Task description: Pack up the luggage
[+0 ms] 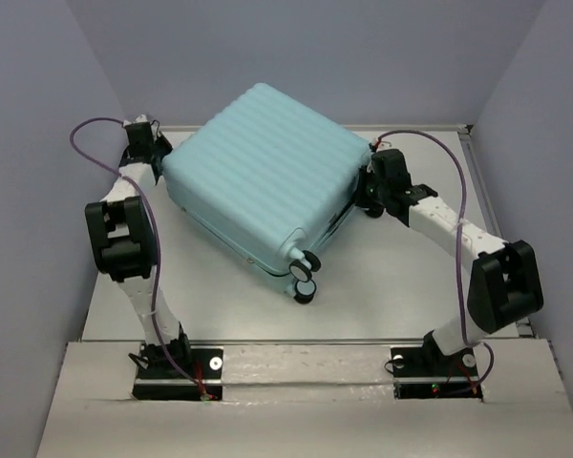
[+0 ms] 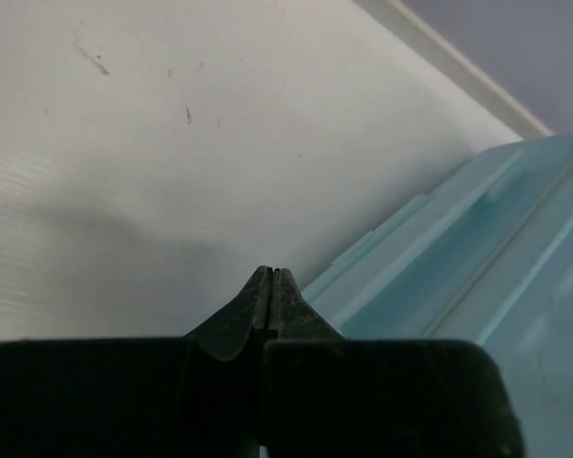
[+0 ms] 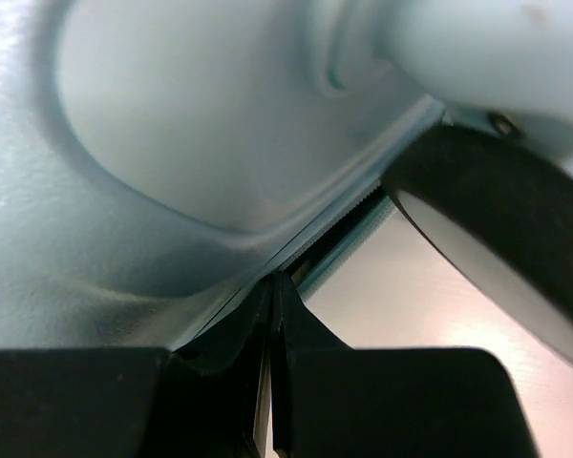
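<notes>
luggage (image 1: 267, 181) lies diagonal: right tool (image 3: 275, 286) at its zipper seam (image 3: 349, 205), left tool (image 2: 272, 279) beside the opposite edge; both pinched together.

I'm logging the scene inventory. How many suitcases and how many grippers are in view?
Luggage: 1
Grippers: 2 (left gripper, right gripper)
Total: 3

One luggage (image 1: 267, 167) out there, on one counter (image 1: 392, 286). Two caster wheels (image 1: 304, 289) showing at its near corner, and a third wheel (image 3: 497, 229) up close beside the right gripper (image 3: 274, 279). Two arms, left arm (image 1: 124, 229) and right arm (image 1: 501, 281). Two grippers, counting the left gripper (image 2: 272, 273). Two purple cables (image 1: 95, 122).
</notes>
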Available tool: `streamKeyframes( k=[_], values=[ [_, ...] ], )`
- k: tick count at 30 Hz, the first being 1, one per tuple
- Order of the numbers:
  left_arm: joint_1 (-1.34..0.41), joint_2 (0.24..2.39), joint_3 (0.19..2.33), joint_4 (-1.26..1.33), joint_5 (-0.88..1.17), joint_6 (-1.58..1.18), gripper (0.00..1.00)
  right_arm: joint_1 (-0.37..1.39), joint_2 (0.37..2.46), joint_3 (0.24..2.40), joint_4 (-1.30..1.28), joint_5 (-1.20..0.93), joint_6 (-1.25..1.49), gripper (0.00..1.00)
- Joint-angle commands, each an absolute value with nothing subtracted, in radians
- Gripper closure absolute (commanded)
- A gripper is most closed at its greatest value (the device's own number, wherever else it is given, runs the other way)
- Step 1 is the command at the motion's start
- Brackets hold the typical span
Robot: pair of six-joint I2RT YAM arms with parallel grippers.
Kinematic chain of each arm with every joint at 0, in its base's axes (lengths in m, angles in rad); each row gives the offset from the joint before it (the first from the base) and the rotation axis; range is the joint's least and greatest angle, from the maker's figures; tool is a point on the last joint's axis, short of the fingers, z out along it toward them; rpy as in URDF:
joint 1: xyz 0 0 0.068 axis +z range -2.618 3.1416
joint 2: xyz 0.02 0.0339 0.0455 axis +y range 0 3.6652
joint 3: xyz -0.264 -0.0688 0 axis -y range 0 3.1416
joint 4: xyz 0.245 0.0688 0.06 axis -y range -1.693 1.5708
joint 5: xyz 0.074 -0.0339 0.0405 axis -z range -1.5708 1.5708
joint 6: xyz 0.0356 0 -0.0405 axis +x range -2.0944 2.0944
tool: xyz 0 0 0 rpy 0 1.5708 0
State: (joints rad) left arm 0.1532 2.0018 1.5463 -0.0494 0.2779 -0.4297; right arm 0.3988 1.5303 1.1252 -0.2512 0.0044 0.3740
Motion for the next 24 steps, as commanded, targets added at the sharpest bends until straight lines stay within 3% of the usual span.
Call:
streamKeyframes(
  k=[1, 6, 11, 14, 15, 19, 24],
  values=[
    [0.081, 1.742, 1.16, 0.182, 0.27, -0.584, 0.94, 0.37, 1.641, 1.351, -0.106, -0.107, 0.348, 0.93],
    [0.029, 1.399, 0.759, 0.239, 0.177, -0.612, 0.94, 0.37, 1.892, 1.639, -0.178, -0.259, 0.344, 0.93],
    [-0.044, 1.065, 0.536, 0.201, 0.166, -0.66, 0.94, 0.37, 2.117, 2.051, -0.296, -0.394, 0.397, 0.92],
    [-0.087, 0.916, 0.474, 0.153, 0.137, -0.669, 0.94, 0.36, 2.203, 2.233, -0.403, -0.371, 0.413, 0.81],
    [-0.092, 0.893, 0.463, 0.155, 0.135, -0.673, 0.94, 0.36, 2.197, 2.294, -0.429, -0.338, 0.407, 0.72],
    [-0.095, 0.899, 0.555, 0.166, 0.123, -0.643, 0.94, 0.36, 2.015, 2.188, -0.434, -0.099, 0.341, 0.65],
    [-0.097, 1.043, 0.715, 0.208, 0.173, -0.666, 0.94, 0.36, 1.676, 1.915, -0.325, 0.06, 0.284, 0.77]
  ],
)
